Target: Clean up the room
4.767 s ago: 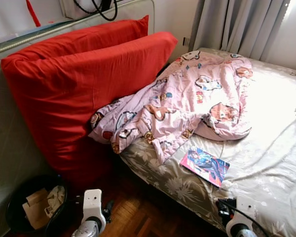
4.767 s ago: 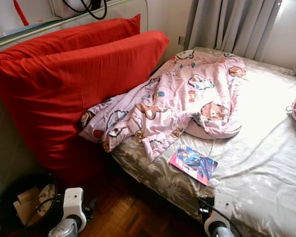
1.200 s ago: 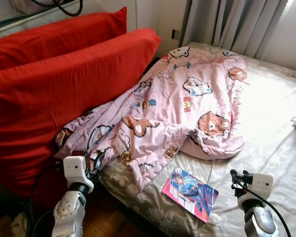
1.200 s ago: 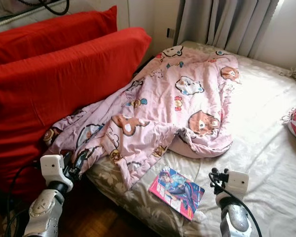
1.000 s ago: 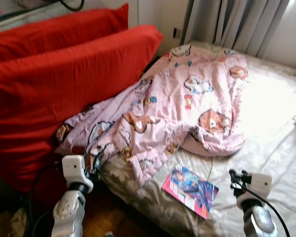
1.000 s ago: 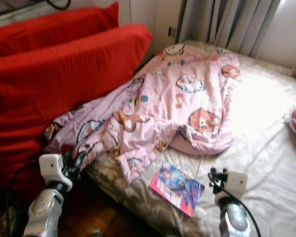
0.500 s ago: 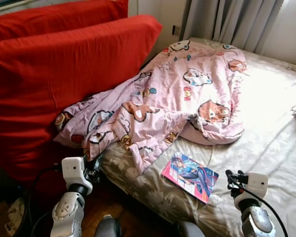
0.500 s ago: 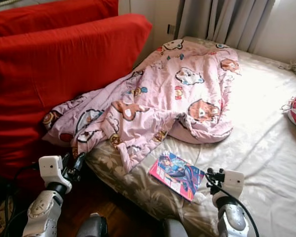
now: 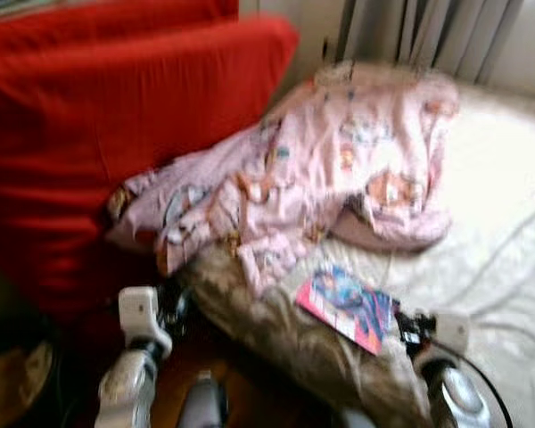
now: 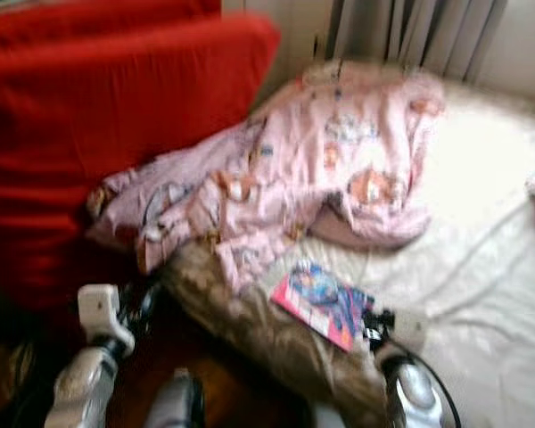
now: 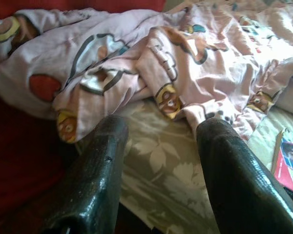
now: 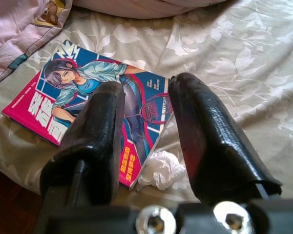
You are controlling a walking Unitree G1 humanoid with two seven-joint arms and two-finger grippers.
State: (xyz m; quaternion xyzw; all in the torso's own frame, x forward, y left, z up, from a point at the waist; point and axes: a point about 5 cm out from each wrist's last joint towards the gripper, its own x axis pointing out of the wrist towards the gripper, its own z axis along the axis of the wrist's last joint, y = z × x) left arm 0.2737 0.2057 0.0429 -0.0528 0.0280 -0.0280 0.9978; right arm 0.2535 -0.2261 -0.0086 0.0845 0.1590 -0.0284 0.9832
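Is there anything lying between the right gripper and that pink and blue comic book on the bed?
Nothing visible blocks it. The open right gripper hovers just short of the pink and blue comic book, which lies flat on the floral grey bedsheet. A small crumpled white tissue sits against the book's near edge, below the fingers rather than in their path.

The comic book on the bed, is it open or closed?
Closed. The comic book lies flat on the bed sheet with its whole front cover facing up, and no inside pages show.
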